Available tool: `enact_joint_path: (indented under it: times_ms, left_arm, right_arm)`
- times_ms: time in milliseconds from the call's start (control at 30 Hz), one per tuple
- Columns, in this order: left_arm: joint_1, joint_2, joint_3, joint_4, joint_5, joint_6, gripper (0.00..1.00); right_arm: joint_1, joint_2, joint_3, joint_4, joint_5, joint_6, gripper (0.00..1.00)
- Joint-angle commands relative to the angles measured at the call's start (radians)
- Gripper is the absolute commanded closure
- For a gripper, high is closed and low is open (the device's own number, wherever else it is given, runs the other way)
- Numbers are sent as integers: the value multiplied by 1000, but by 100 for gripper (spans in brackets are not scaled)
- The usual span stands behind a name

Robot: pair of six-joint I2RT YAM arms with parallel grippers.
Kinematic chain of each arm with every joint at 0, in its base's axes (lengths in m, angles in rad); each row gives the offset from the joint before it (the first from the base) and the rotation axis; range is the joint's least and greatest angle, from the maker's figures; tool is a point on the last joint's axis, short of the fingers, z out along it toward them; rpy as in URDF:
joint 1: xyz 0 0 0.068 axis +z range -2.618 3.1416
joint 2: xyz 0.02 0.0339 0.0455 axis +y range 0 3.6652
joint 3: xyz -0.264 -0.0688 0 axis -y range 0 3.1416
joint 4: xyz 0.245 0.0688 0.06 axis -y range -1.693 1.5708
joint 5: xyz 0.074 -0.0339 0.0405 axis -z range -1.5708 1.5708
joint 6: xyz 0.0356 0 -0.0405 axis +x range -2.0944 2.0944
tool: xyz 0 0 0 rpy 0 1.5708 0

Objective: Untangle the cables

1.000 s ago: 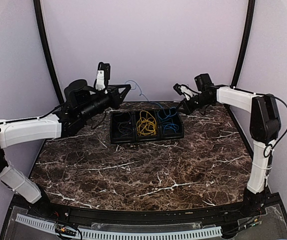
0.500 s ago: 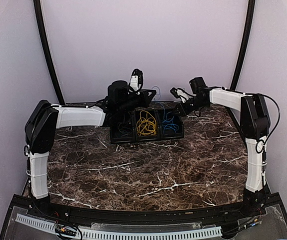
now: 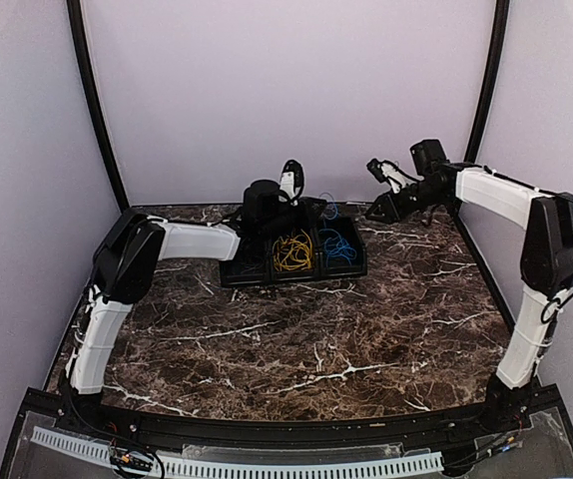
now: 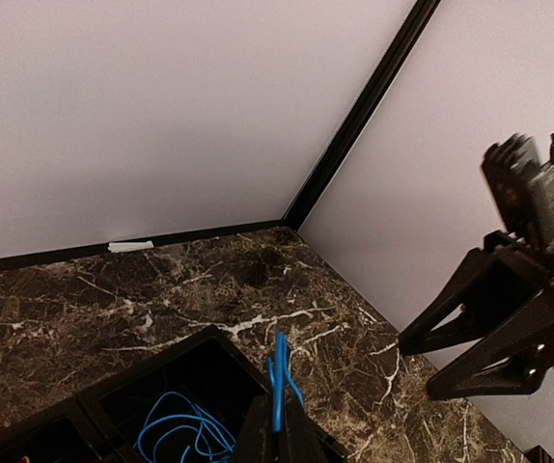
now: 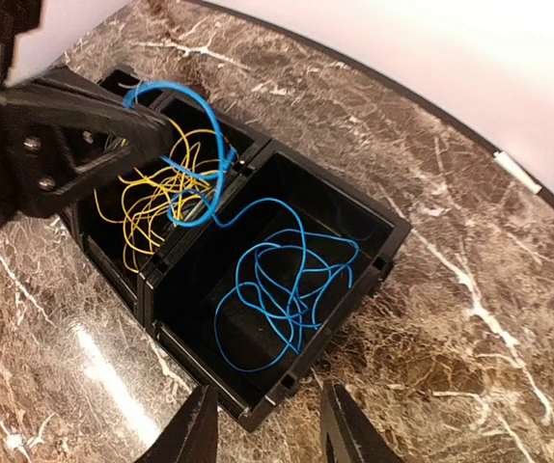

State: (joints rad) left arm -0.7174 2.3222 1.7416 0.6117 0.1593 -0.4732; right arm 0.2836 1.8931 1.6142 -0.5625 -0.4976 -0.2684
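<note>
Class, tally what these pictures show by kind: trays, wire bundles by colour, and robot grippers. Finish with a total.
Black tray: 1
Yellow wire bundle: 1
Blue wire bundle: 1
Black wire bundle: 1
Grippers, left gripper and right gripper: 2
Total: 6

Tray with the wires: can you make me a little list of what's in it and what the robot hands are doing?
Tray: black, three compartments
Left compartment: black wires
Middle compartment: yellow wires
Right compartment: blue wires
Left gripper: shut on one blue wire, held above the tray
Right gripper: open, empty, off to the tray's right
</note>
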Motion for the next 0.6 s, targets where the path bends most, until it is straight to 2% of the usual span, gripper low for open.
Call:
enact_joint_path:
  times_ms: [0,233,267,400,567]
  left_arm:
    - [-22,65,103,9,34,-41,100]
    - [-46,211,306,-130,-33,-102,100]
    - [-46,222,320,-141,-40,-114,98]
    - [-47,229,349,-185,-68,-130,71]
    - [-48,171,291,-191,-86,-123,62]
  right_arm:
    - [-27,-125,-125,74,-23,-12,61]
    - [-32,-207,-235,108,-27,-17,61]
    - [-33,-211,-237,108,-27,-18,61]
    - [-38,-222,-232,94,-28,-23,61]
    - [-49,-247,-237,97,-27,-24,60]
